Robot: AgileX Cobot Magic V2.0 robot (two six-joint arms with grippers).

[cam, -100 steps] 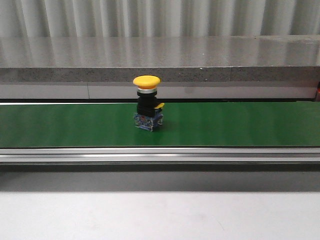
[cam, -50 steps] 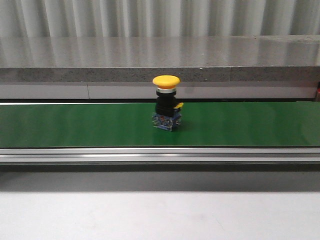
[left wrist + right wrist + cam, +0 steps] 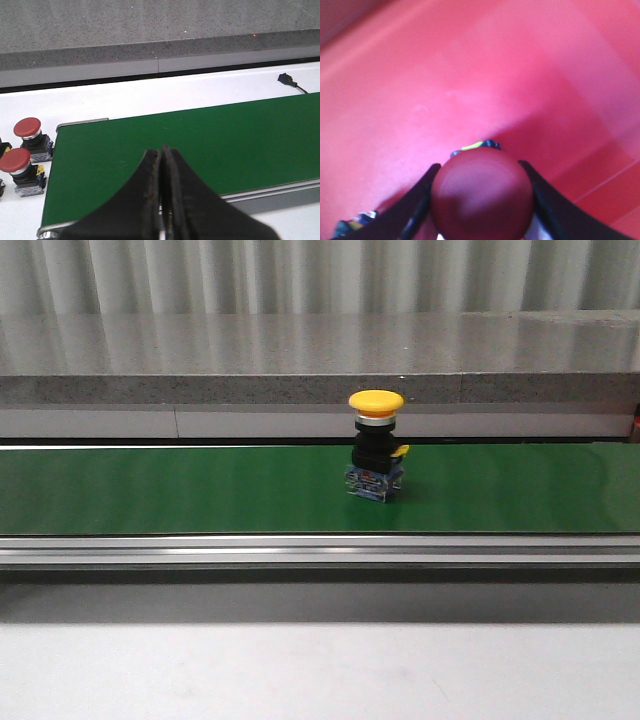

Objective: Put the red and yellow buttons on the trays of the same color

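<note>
Green conveyor belt (image 3: 150, 490) runs across the front view below a grey stone ledge, carrying one upright yellow button (image 3: 376, 458) right of centre; neither arm shows there. Over the belt's end, the left gripper (image 3: 161, 200) has its jaws pressed together on nothing, with two red buttons (image 3: 22, 162) beside the belt. The right gripper (image 3: 482, 200) clamps a red button (image 3: 482, 192) above a blurred red tray (image 3: 420, 75); whether they touch is unclear.

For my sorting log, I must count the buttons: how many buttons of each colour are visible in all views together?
Red buttons: 3 (two beside the belt, one in the right gripper)
Yellow buttons: 1
Total: 4
</note>
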